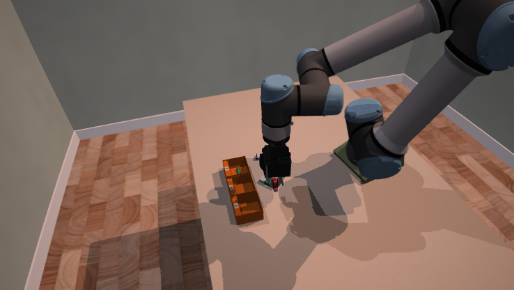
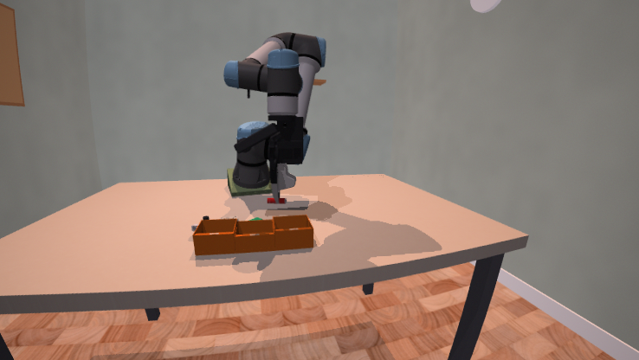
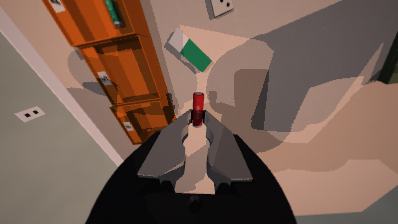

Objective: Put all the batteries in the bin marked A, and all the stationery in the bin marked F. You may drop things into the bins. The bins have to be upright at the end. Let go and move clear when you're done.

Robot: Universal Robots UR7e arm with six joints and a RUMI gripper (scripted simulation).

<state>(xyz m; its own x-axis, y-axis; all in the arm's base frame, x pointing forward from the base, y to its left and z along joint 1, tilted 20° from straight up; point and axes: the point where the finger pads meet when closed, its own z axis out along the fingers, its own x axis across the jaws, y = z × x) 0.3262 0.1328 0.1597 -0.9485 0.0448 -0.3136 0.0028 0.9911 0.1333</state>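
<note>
My gripper is shut on a red battery and holds it above the table, right of the bins in the top view. A green battery lies in the end bin, leftmost in the exterior view. The middle bin and the other end bin stand upright in the same row. Their labels are too small to read surely. A green and white eraser lies on the table between bins and gripper.
A small white object with black dots lies beside the end bin with the green battery. The orange bin walls stand close to my gripper. The arm's green base plate is farther back on the table.
</note>
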